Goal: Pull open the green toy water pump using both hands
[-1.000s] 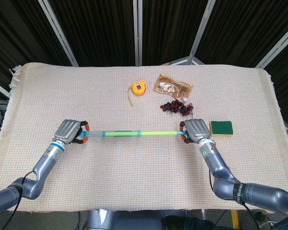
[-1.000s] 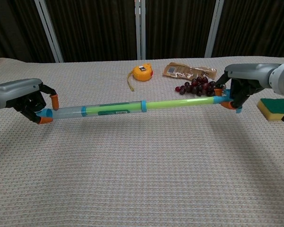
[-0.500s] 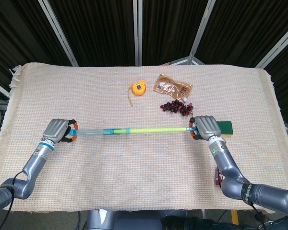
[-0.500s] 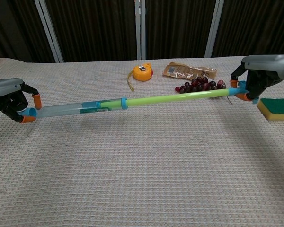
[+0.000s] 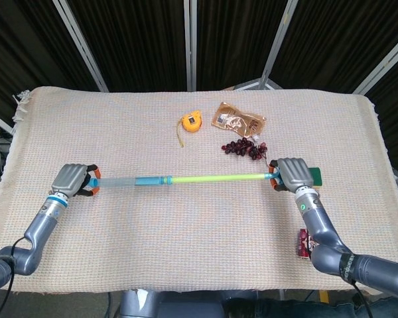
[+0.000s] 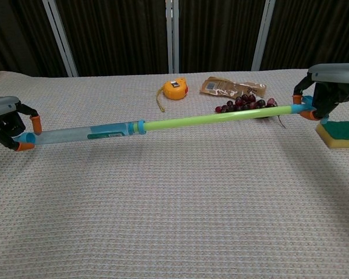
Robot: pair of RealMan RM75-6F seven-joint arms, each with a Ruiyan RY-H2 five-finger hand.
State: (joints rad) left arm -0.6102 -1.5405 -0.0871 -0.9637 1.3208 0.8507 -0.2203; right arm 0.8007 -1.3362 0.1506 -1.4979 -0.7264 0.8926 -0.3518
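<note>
Black curtains with pale metal posts hang behind a table (image 5: 66,119) covered in a beige woven cloth. Across the middle of the cloth stretches the green toy water pump (image 5: 179,179), a long thin tube with a clear, blue-banded barrel at one end and a bright lime-green rod drawn far out of it at the other. It is held just above the cloth, nearly level, running side to side.

The left hand (image 5: 71,180) grips the barrel end of the pump, its orange-tipped fingers (image 6: 36,123) curled around the blue cap there. The right hand (image 5: 292,173) holds the far tip of the green rod, fingers closed tight around the blue end piece.

Beyond the pump, about level with its blue collar, lies a small orange tape measure (image 5: 191,122) with a short length of yellow tape trailing out. Further along on that far side, toward the rod end, sits a flat brown foil snack packet (image 5: 237,119), and between that packet and the rod is a bunch of dark red grapes (image 5: 244,148), close to the rod without touching it. Just past the rod's tip, partly hidden beneath the right hand, rests a green and yellow scrubbing sponge (image 6: 343,131).
</note>
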